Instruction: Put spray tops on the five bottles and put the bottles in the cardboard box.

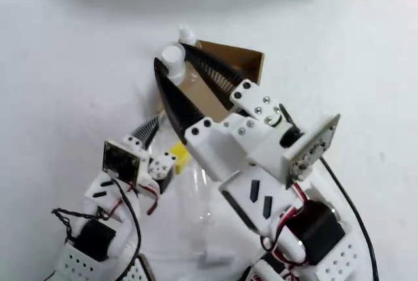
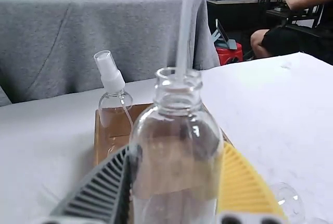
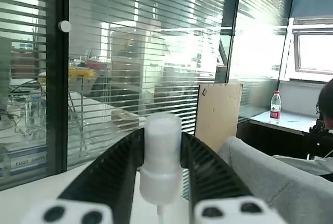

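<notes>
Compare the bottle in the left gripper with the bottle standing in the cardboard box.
The held bottle has an open neck, with just a thin tube reaching into it; the boxed bottle wears a white spray top. The held bottle is clamped in the left gripper, outside the cardboard box; the boxed bottle stands in it, ungripped. Both are clear and upright.

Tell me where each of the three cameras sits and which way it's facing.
High view: fixed above, looking down on the table and cardboard box; left arm and right arm show.
Left wrist view: on the left arm, looking level across the table at the box; left gripper shut on a bottle.
Right wrist view: on the right arm, tilted up toward window blinds; right gripper shut on a spray top.
Shared: high and left wrist views both show the box.
</notes>
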Controlling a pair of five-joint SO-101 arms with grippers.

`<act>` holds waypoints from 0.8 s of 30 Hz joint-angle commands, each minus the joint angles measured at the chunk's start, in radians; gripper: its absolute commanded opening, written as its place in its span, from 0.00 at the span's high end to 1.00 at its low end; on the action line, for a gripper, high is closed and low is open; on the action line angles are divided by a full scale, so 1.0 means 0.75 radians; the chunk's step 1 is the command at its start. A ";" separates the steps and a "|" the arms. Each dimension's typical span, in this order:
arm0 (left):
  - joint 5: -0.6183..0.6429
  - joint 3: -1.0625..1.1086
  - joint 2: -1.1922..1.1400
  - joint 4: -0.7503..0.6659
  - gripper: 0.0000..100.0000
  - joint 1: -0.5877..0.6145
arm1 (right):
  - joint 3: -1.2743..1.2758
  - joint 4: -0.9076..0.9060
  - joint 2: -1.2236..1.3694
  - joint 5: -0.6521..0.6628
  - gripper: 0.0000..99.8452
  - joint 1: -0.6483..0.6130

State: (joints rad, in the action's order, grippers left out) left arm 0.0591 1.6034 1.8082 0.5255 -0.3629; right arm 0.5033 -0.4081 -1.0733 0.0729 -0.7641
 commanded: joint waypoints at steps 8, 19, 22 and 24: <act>0.002 -0.018 0.019 -0.045 0.98 0.060 | -0.002 0.056 0.011 0.006 0.98 0.028; 0.002 -0.012 0.019 -0.072 0.98 0.060 | -0.002 0.064 0.013 0.006 0.98 0.044; 0.002 -0.012 0.019 -0.076 0.98 0.060 | -0.002 0.064 0.024 0.006 0.98 0.044; 0.002 -0.012 0.019 -0.076 0.98 0.060 | -0.006 0.064 0.052 0.006 0.98 0.046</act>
State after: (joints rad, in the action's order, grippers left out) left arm 0.0591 1.6034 1.8082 0.5010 -0.3276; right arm 0.5094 -0.3790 -1.0625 0.0729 -0.7396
